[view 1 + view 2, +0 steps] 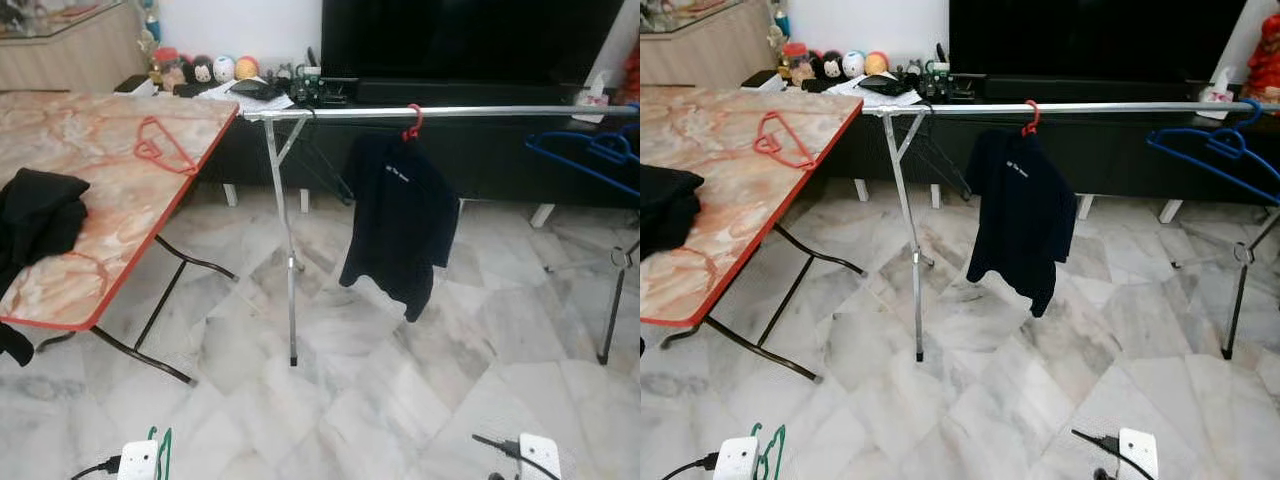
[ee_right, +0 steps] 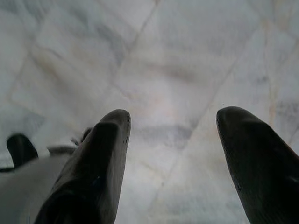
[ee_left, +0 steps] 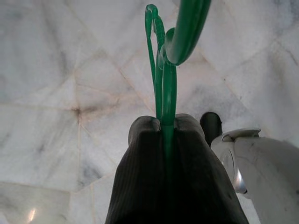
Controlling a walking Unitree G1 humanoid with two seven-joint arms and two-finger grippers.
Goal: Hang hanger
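marble floor (image 1: 400, 400) below; your left gripper (image 3: 163, 122) fingers clamp the green hanger (image 3: 163, 70), right gripper (image 2: 173, 116) fingers apart; rail (image 1: 480, 111) ahead, hanging undone.

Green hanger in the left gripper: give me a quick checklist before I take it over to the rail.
1. Grip: the left gripper has its fingers closed on the green hanger. Ok.
2. Hook free: the hanger's hook curves clear above the fingers, nothing snagged on it. Ok.
3. Right gripper: open and holding nothing, marble floor below. Ok.
4. Space on the rail: bare bar on both sides of the black shirt on its red hanger. Ok.
5. Path: open marble floor ahead; the folding table stands to the left. Ok.
6. Hook facing the rail: cannot tell.
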